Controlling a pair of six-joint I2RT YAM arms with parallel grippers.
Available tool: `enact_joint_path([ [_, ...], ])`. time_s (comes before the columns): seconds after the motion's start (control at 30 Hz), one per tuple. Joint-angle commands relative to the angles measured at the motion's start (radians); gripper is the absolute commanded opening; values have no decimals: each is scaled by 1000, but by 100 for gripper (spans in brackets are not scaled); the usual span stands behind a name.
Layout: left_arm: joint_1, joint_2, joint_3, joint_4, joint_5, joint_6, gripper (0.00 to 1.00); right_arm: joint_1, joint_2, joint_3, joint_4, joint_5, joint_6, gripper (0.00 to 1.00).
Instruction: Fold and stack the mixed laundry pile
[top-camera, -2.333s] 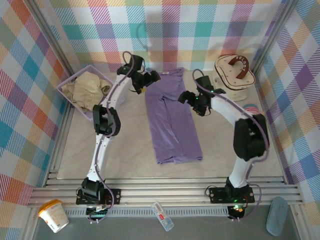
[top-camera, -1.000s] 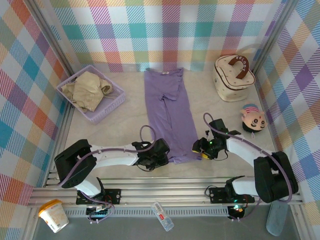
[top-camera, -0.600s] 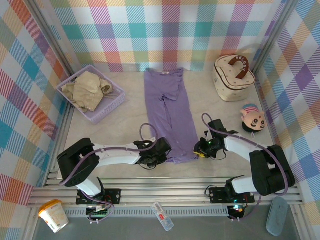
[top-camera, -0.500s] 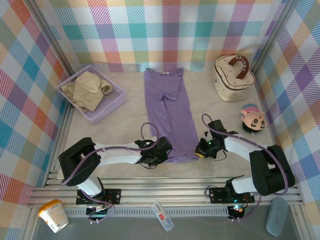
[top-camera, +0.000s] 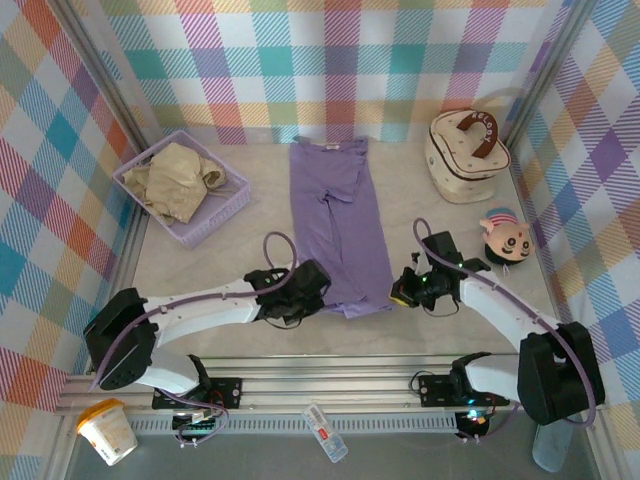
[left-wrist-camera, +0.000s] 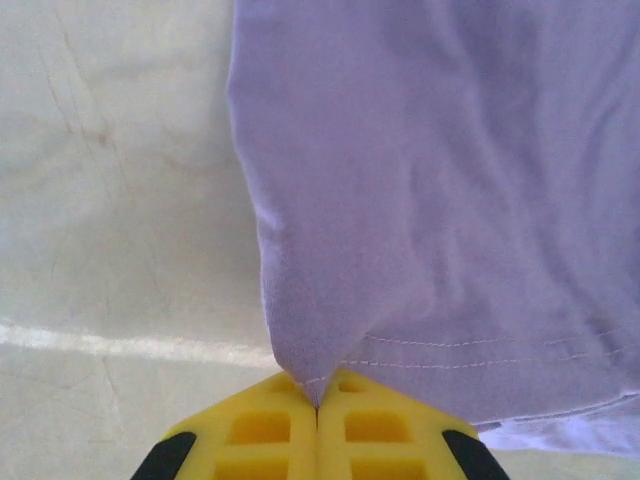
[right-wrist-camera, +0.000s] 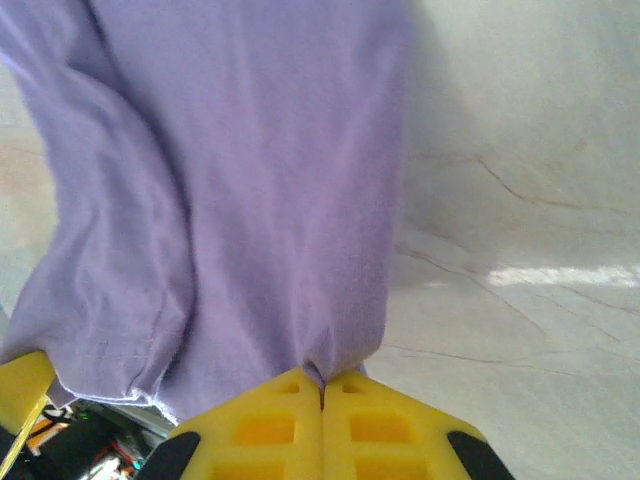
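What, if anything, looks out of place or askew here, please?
Nothing is spilled or damaged; the only untidy thing is the beige garment, crumpled in the lavender basket at the far left.

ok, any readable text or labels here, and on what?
None can be quoted.
Cream round case, brown handle: white lettering, too small to read.
Small bottle at the near edge: label blurred.
White tub with orange rim: print unreadable.
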Motion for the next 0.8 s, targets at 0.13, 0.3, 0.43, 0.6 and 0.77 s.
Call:
enact_joint_path([
  [0.13,158,34,186,-98,-5,134,0,-2,182,269,-28,-44,22,0],
  [0.3,304,110,289,-89,59,213,0,-8,375,483,-5,-33,38,0],
  [0.43,414,243,443,-110,135,318,0,-14,562,678,-10,-19,49,0],
  [0.6,514,460,679,-157,210,415,0,-31,759,904,-6,-4,98,0],
  [0.77,607,725,991,-249,286,455,48,-64,951,1145,12,33,139,79],
])
